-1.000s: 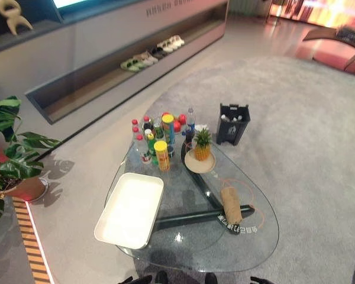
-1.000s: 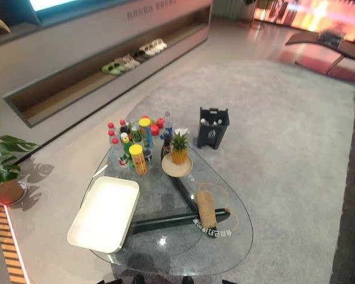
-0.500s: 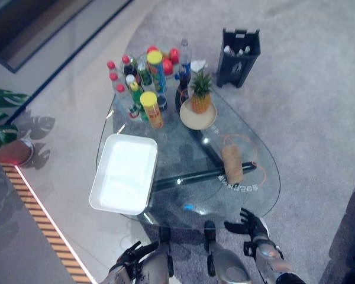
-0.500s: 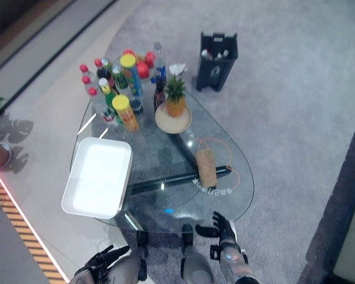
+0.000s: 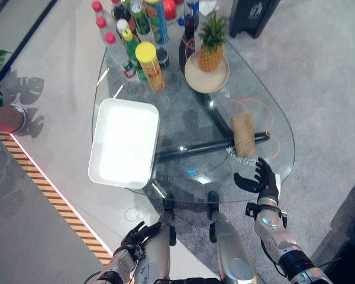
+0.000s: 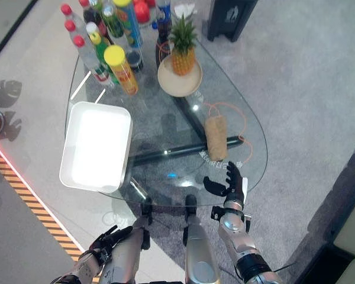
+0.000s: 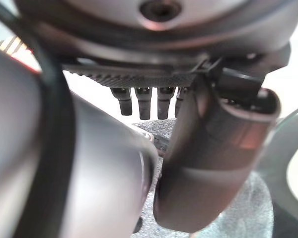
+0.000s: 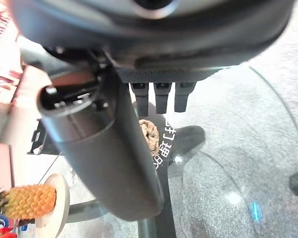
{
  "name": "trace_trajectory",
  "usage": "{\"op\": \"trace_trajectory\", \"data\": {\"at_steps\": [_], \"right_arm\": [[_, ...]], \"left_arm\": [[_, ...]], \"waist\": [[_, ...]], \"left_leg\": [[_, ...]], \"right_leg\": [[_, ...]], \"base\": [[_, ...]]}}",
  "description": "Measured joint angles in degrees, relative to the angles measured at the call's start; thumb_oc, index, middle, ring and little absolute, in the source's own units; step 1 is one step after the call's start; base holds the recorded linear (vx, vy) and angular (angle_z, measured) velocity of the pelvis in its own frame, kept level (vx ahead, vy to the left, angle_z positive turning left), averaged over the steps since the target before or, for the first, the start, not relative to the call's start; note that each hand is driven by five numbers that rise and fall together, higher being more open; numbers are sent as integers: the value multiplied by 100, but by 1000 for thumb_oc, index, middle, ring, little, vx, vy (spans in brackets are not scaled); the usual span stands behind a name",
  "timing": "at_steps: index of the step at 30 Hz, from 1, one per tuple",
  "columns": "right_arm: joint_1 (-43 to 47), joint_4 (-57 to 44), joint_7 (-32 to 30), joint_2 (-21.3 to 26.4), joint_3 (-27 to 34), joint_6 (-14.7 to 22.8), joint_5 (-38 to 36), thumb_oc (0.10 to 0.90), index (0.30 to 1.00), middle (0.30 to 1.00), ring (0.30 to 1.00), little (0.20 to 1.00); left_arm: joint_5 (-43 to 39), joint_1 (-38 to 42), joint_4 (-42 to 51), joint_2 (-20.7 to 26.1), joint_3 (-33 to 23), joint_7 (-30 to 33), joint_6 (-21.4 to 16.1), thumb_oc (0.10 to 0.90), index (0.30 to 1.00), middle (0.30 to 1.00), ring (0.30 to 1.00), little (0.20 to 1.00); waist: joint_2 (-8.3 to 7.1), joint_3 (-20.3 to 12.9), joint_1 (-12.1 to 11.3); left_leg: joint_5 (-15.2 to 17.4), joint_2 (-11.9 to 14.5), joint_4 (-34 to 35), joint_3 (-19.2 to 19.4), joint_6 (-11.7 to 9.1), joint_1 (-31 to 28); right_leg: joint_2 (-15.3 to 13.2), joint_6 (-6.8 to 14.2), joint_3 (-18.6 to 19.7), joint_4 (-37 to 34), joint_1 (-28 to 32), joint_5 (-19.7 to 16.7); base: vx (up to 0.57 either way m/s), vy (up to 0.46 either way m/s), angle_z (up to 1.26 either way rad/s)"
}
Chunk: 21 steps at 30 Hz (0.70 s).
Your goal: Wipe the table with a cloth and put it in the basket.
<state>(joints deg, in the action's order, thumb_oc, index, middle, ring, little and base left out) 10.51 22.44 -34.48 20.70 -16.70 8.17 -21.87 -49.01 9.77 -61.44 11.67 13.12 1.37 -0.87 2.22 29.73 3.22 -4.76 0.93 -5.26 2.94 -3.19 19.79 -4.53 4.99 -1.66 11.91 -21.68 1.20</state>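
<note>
Grey carpet surrounds the oval glass table (image 5: pixel 165 183). Just beyond the spread, empty right hand (image 5: pixel 261 179), the rolled tan cloth (image 5: pixel 244 134) is seen; a hasty reach could send it rolling off.

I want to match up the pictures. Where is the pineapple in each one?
Left eye view: pineapple on its round plate, top middle.
Right eye view: pineapple, top middle.
Right wrist view: pineapple, bottom left corner.
Left wrist view: not in it.
Shared landmark: the rolled tan cloth on the glass table.
</note>
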Motion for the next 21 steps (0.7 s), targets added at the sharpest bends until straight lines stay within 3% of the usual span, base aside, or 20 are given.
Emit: {"op": "trace_trajectory", "data": {"at_steps": [7, 21], "right_arm": [[154, -828, -444, 52, 1, -24, 186, 800, 900, 900, 900, 900], [770, -1092, -1176, 250, -16, -188, 472, 800, 900, 900, 900, 900]], "left_arm": [[-209, 16, 358, 34, 50, 190, -57, 800, 900, 900, 900, 900], [-504, 16, 1176, 179, 304, 573, -233, 800, 900, 900, 900, 900]], "waist": [[0, 33, 16], [16, 49, -20]], "left_leg": [[-7, -87, -296, 69, 17, 663], [-50, -144, -677, 37, 65, 1647]], "right_leg": [[-97, -11, 93, 720, -892, 201], [-154, -41, 126, 1313, -1948, 276]], "base": [[24, 49, 0], [7, 3, 1]]}}
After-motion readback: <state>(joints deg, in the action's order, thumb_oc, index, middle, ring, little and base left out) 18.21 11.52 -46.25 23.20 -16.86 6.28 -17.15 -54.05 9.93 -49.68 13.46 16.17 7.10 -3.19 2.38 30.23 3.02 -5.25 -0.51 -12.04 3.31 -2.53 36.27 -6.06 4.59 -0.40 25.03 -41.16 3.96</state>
